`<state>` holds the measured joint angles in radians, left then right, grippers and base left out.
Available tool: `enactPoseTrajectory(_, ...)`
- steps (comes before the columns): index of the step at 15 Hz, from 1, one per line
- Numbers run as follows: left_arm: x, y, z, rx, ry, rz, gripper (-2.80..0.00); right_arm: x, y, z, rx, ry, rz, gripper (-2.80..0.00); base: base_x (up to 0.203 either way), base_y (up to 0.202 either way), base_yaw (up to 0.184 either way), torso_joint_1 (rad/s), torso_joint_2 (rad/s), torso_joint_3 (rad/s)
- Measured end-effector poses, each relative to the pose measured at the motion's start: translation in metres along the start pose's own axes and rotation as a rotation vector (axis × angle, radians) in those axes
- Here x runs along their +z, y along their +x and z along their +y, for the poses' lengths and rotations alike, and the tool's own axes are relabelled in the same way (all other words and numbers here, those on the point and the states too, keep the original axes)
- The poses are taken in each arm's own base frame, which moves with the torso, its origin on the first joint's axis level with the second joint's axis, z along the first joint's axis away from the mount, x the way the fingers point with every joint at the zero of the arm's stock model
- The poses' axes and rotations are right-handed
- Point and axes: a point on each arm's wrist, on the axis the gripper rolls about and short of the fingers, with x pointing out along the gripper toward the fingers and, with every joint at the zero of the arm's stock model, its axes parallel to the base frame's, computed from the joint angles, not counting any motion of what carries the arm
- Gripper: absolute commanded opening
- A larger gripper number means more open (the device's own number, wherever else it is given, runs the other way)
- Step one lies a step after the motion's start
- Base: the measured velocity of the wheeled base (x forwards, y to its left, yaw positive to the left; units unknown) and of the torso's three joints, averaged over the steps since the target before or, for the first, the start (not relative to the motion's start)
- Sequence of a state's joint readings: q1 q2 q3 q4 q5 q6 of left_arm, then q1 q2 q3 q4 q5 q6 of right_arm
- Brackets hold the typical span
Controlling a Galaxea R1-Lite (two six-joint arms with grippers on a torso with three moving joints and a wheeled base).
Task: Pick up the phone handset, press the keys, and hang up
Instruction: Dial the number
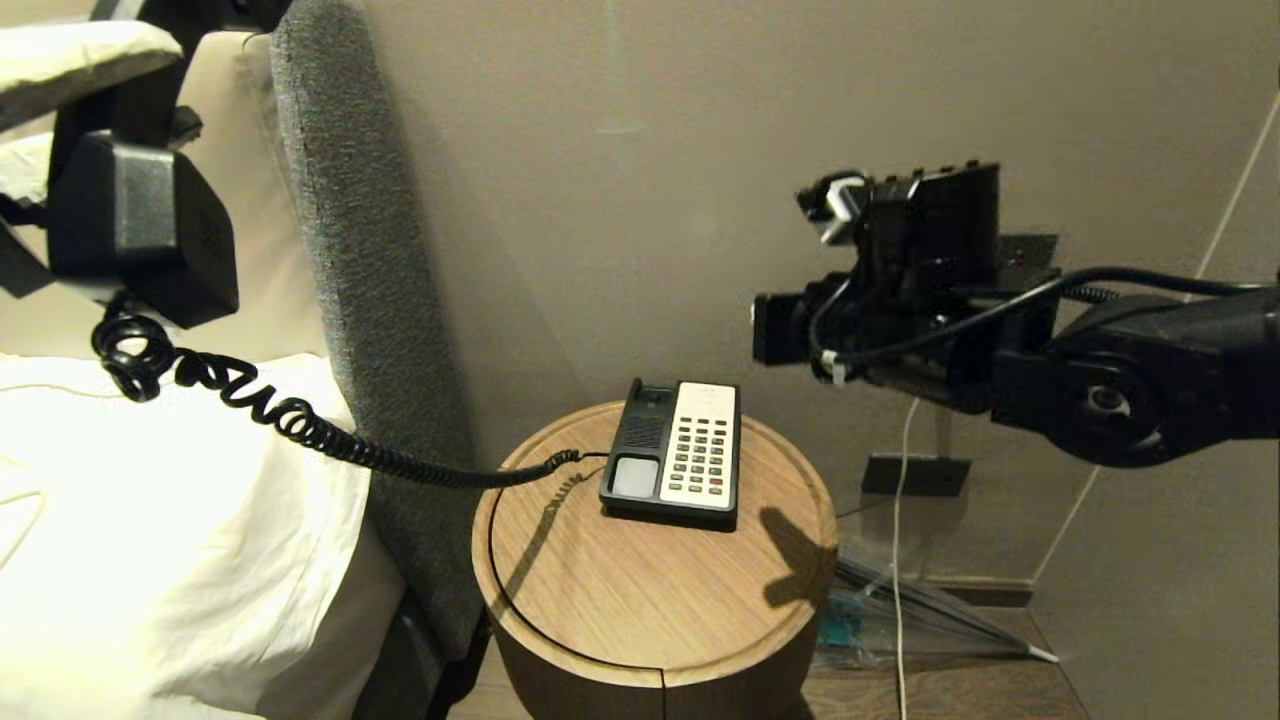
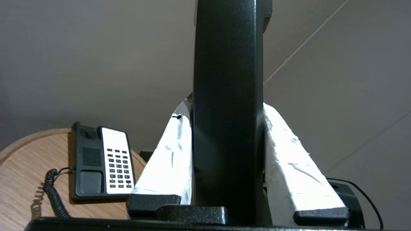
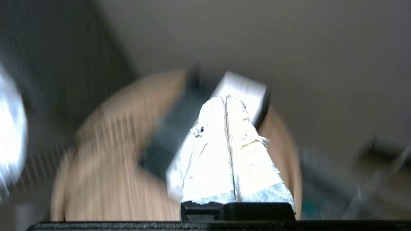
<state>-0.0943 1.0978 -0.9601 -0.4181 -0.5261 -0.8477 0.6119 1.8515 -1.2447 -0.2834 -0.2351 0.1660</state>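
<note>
The left gripper [image 2: 228, 154] is clamped on the phone handset [image 2: 228, 96], holding it in the air off the left edge of the round wooden table [image 1: 640, 600]. Its coiled cord [image 1: 300, 420] runs down to the phone base [image 1: 675, 455], which sits near the table's back edge. The right gripper [image 3: 228, 128] hangs above the table's right side, fingers pressed together, holding nothing
</note>
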Motion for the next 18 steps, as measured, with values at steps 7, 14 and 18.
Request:
enactPoseTrajectory(7, 0.009, 0.009, -0.003, -0.017, 0.012, -0.014, -2.8, -0.047, -0.002, -0.006, -0.005, -0.082, 0.359, -2.8, 0.0, 0.0, 0.0, 0.0, 0.0, 0.0)
enactPoseTrajectory(14, 0.008, 0.007, -0.004, -0.018, 0.01, -0.019, -2.8, 0.036, -0.079, -0.014, 0.024, -0.143, 0.563, -2.8, 0.0, 0.0, 0.0, 0.0, 0.0, 0.0)
enactPoseTrajectory(18, 0.007, 0.007, -0.002, -0.014, 0.007, -0.014, -2.8, 0.056, -0.071, -0.017, 0.035, -0.18, 0.627, -2.8, 0.0, 0.0, 0.0, 0.0, 0.0, 0.0)
